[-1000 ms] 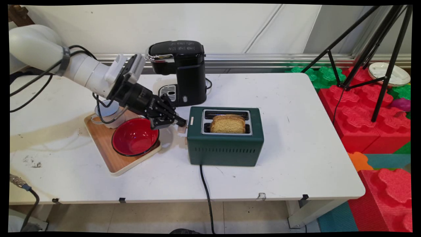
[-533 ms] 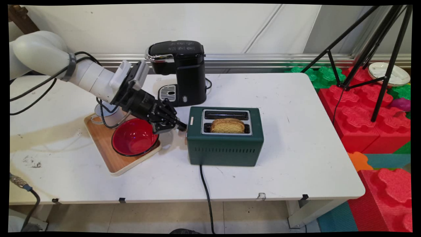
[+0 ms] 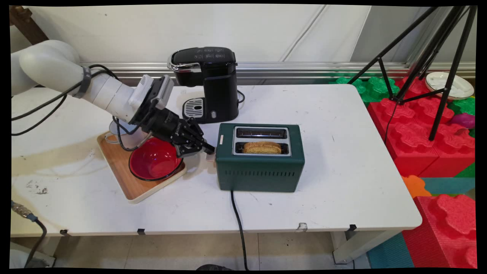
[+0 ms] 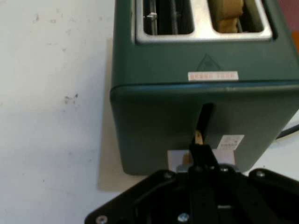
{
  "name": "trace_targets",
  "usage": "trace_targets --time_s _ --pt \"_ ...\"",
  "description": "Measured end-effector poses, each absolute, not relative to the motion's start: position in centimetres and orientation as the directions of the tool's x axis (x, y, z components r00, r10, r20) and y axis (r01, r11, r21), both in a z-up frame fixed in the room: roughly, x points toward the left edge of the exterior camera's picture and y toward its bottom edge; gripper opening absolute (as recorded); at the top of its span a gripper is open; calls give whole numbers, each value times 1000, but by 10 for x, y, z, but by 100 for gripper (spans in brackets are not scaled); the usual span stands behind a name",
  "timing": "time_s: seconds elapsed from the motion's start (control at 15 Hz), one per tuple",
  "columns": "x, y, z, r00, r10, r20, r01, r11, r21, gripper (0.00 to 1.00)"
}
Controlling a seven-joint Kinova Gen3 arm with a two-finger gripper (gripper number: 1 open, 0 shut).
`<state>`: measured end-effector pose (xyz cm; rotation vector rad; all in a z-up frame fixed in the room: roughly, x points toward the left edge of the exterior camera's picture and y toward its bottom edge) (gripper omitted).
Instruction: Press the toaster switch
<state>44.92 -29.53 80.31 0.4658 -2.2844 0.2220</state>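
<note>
A dark green two-slot toaster (image 3: 260,167) stands mid-table. A slice of browned bread (image 3: 262,147) sits low in its near slot, with only the top edge showing. My gripper (image 3: 209,149) is shut, and its tips press on the pale lever (image 3: 210,156) at the toaster's left end. In the hand view the closed fingertips (image 4: 202,151) rest on the lever tab (image 4: 198,137) in the vertical slot of the toaster's end wall (image 4: 154,121). The bread (image 4: 229,14) shows in the right slot.
A red bowl (image 3: 154,161) sits on a wooden tray (image 3: 121,171) just under my wrist. A black coffee machine (image 3: 209,83) stands behind the toaster. The toaster's cord (image 3: 237,224) runs off the front edge. A tripod (image 3: 426,57) and foam blocks (image 3: 418,129) stand to the right.
My gripper has moved down along the toaster's left end, taking the lever with it. The bread has sunk from standing well above the slot to almost level with it.
</note>
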Motion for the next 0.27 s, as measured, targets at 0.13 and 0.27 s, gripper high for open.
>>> trace_targets --time_s 0.13,0.27 --pt "450 -295 801 -634 -263 727 -398 917 -15 0" --pt "450 -296 799 -638 -264 724 -398 917 -17 0"
